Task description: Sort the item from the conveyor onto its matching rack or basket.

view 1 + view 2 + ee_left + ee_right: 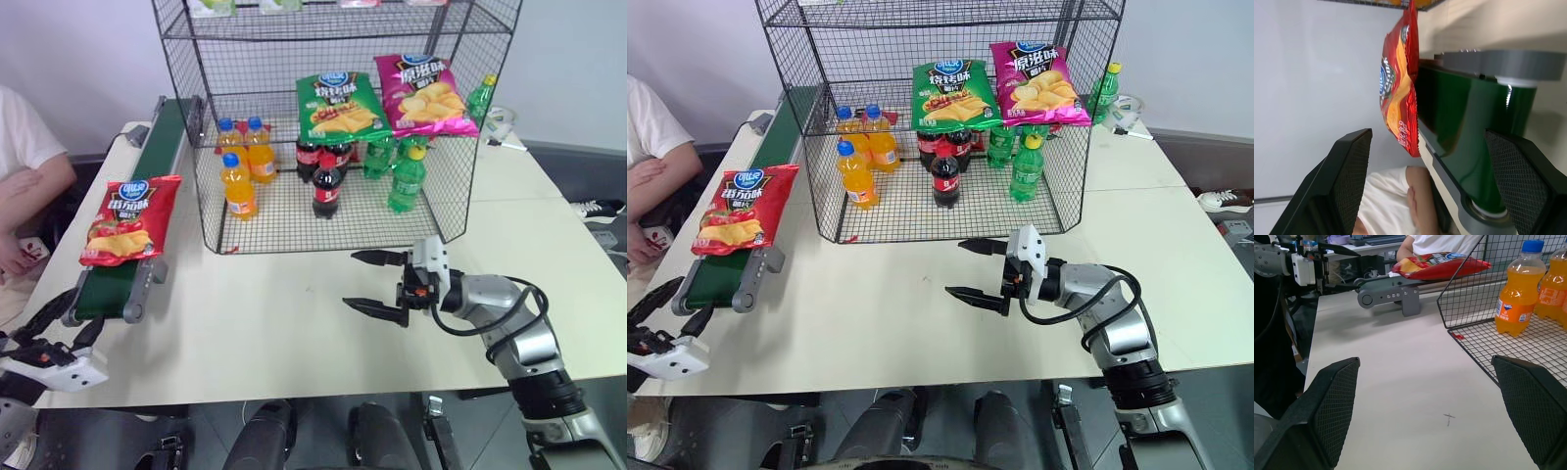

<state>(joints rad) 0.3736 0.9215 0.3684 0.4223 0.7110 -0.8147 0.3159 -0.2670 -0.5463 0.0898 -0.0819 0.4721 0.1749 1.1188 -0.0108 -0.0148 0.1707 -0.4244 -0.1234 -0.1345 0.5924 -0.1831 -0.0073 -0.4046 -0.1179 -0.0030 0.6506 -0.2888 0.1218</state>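
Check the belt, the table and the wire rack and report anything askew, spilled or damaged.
One thing stands out: the shiny red chip bag sits at the near end of the dark green conveyor belt and overhangs its side rail. Nothing looks spilled or damaged. In the black wire-grid rack, the bottles stand upright, while the green and magenta chip bags lean slightly.

Bare table open from 6 o'clock; wire rack blocks 12, conveyor walls 9.
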